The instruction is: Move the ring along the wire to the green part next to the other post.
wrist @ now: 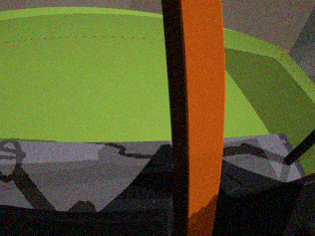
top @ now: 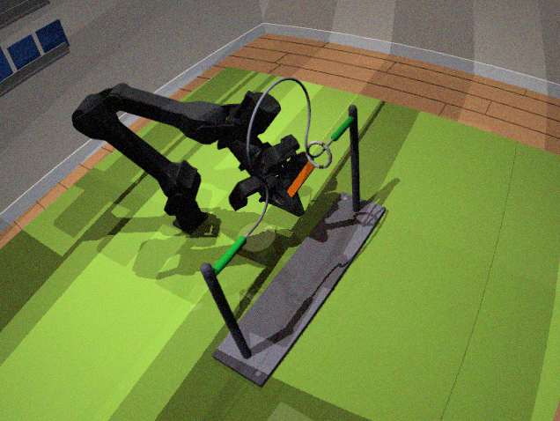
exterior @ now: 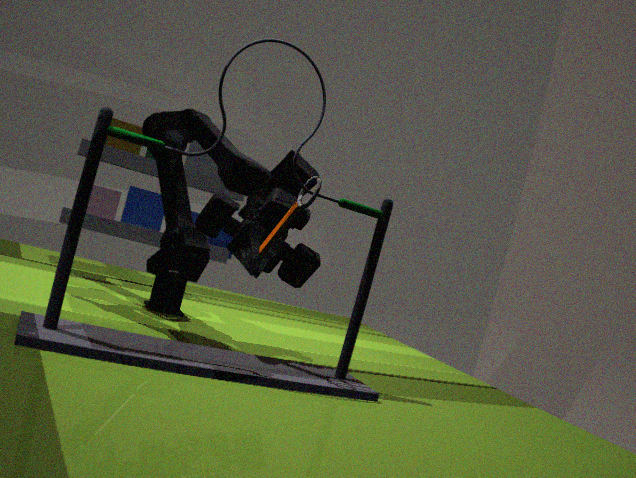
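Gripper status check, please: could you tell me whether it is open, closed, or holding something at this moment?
Gripper: closed on the orange handle, with the ring around the wire.

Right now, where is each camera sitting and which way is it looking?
Top: high up, looking down at the whole arm, both posts and the ring.
Exterior: low by the mat, looking up at the wire loop; the arm shows behind it.
Wrist: on the arm, looking along the orange handle; dark fingers show at the bottom.
All three views show the orange handle, gripped by the fingers.
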`<state>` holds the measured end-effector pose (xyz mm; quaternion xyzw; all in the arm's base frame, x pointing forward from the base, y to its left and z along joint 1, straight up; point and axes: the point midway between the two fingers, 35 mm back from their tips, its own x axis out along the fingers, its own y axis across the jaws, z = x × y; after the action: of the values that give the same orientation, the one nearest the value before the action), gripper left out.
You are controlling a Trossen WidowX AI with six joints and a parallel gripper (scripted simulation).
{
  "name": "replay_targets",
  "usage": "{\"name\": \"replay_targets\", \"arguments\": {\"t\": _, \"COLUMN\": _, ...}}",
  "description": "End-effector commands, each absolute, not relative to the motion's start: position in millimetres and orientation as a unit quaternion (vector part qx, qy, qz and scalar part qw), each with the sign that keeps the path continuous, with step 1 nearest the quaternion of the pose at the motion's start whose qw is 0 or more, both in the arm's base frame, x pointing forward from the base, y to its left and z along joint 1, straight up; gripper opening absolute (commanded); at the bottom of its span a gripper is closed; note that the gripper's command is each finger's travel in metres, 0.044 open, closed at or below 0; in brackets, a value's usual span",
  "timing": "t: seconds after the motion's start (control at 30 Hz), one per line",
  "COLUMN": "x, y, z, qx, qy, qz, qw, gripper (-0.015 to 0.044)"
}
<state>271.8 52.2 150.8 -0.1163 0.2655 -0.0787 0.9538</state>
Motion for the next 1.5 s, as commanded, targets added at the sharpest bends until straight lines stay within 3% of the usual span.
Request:
{"name": "replay_targets", "arguments": {"t": 0.0, "x": 273.0, "y": 62.9, "z": 150.2, "qx": -0.088, "qy": 0.268, "qz": -0.070, "qw": 0.957, "gripper": -0.0150}}
{"name": "replay_targets", "arguments": {"t": 1.47, "x": 271.6, "y": 125.7, "z": 148.9, "qx": -0.008, "qy": 0.272, "qz": -0.047, "qw": 0.961, "gripper": -0.0150}}
